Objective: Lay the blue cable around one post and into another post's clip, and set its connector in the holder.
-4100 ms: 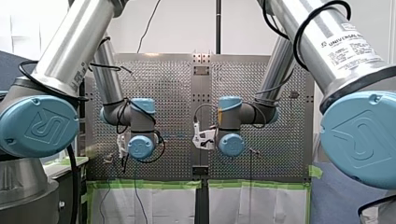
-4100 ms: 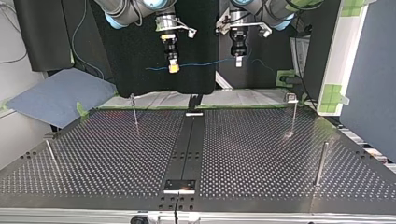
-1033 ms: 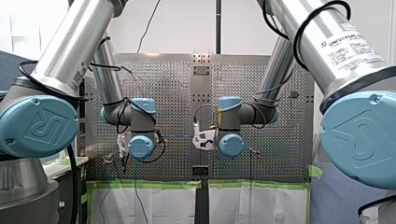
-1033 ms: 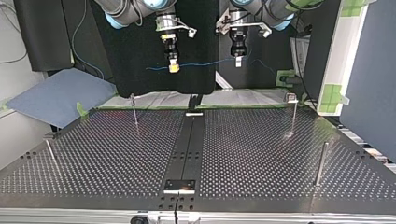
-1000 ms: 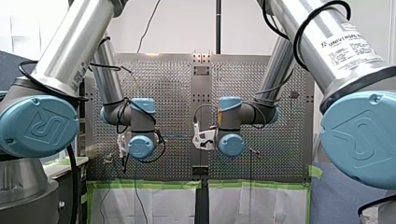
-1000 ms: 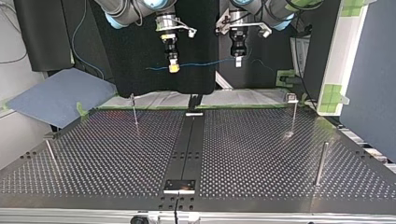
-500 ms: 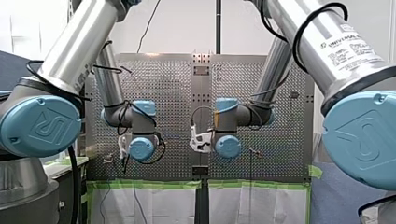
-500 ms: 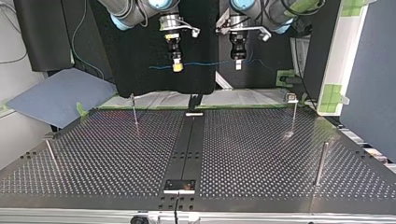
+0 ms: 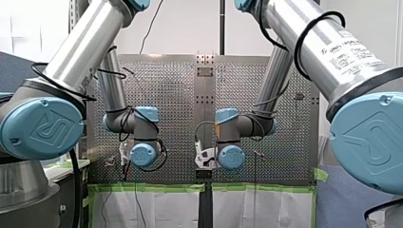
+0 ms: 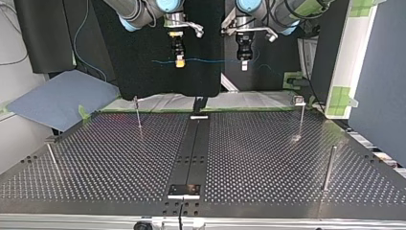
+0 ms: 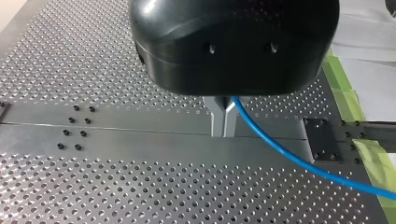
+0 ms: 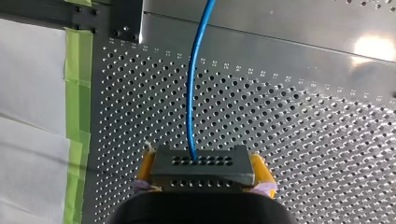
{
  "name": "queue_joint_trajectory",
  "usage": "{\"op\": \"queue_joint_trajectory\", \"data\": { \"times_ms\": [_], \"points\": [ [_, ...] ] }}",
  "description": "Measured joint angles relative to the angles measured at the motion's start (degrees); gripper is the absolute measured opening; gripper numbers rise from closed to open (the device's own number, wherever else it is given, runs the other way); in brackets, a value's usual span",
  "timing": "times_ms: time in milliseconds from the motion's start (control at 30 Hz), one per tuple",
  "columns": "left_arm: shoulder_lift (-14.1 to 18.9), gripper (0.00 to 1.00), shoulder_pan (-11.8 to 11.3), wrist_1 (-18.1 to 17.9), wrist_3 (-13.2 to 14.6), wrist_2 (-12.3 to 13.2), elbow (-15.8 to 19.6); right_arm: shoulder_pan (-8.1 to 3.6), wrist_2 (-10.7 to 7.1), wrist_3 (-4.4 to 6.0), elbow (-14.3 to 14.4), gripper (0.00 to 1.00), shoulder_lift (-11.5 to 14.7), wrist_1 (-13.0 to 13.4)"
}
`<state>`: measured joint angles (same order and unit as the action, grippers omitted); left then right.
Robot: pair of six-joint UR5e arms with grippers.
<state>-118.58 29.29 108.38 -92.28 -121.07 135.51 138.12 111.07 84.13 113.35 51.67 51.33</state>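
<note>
My right gripper (image 12: 203, 171), its yellow pads (image 12: 145, 169) pressed inward, clamps the dark perforated connector (image 12: 202, 162); the thin blue cable (image 12: 190, 93) leaves the connector's face. My left gripper (image 11: 223, 122), metal fingers (image 11: 215, 119) closed together, pinches the same cable, which curves loosely between both grippers, well above the perforated table (image 10: 268, 153).
</note>
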Motion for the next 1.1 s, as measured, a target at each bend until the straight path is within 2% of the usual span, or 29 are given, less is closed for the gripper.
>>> {"op": "queue_joint_trajectory", "data": {
  "times_ms": [167,300,433,633,900,1100],
  "points": [
    [0.17,0.02,0.17,0.11,0.19,-0.18,0.18,0.04,0.11,0.08,-0.03,0.0,-0.06,-0.23],
    [1.55,0.02,0.86,1.29,0.69,-1.43,0.92,0.29,1.31,0.96,-0.9,0.0,0.66,-0.65],
    [3.4,0.02,0.82,3.09,0.17,-1.04,1.12,0.74,2.29,1.89,-1.48,0.0,2.36,-1.64],
    [6.29,0.02,0.08,5.93,-1.43,-0.22,1.03,0.99,0.59,3.31,-2.79,0.0,5.4,-4.0],
    [10.14,0.02,-1.34,9.78,-1.93,-1.26,-0.67,1.08,-0.09,3.54,-6.08,0.0,9.54,-8.05],
    [13.47,0.02,-2.37,13.11,-2.76,-1.27,-2.1,0.89,-1.21,4.13,-8.25,0.0,12.9,-11.42]
  ]
}}
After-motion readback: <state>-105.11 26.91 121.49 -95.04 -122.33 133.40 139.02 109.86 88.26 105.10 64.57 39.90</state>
